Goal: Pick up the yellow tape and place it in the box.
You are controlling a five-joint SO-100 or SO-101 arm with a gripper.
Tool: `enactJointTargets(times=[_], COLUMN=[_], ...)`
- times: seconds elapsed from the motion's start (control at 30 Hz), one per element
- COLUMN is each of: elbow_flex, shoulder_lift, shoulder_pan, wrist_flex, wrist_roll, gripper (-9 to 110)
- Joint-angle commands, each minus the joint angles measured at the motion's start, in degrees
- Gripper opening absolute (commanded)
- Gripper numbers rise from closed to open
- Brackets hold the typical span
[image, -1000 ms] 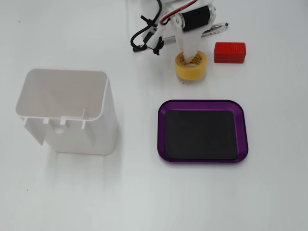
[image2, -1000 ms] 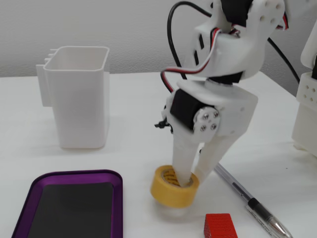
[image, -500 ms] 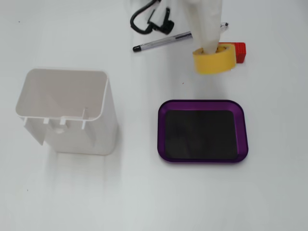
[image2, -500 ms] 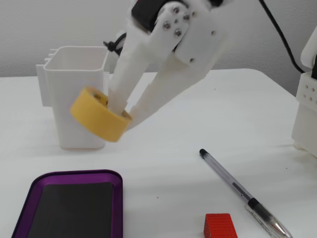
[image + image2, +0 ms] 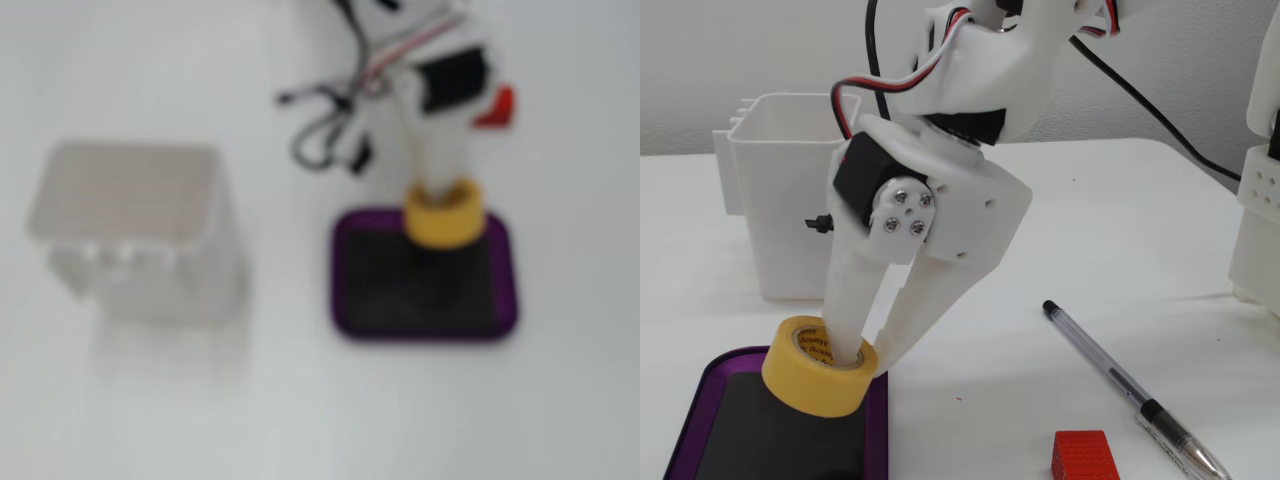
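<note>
**Fixed view: tape roll held over the tray's edge**

Fixed view from the side shows the fingers (image 5: 865, 352) holding the yellow tape (image 5: 821, 366) by its wall, one finger down through the core, the other outside. The roll hangs tilted over the far right corner of the box (image 5: 877, 412), seemingly not yet resting on the black floor. The blurred view from above puts the tape (image 5: 442, 211) at the box's (image 5: 345, 322) far rim. I judge the roll light and stiff, its cardboard core a firm place to pinch; the tape's face may be slightly slippery.
</note>
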Motion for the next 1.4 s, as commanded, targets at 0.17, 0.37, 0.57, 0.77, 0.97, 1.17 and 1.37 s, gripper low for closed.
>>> enactJointTargets(times=[0.17, 0.37, 0.57, 0.77, 0.97, 1.17, 1.37], elbow_flex=[-2.29, -7.82, -10.72, -2.81, 18.02, 46.49, 59.33], shoulder_lift=[1.23, 5.80, 23.99, 47.99, 74.27, 97.29, 110.13], shoulder_pan=[-0.26, 1.05, 1.14, 1.32, 1.32, 3.16, 10.72], wrist_flex=[0.44, 10.99, 21.97, 31.82, 36.65, 33.57, 28.21], wrist_roll=[-0.18, 0.44, 0.62, 0.62, -0.09, -0.26, 0.88], gripper=[11, 16, 16, 16, 16, 16, 16])
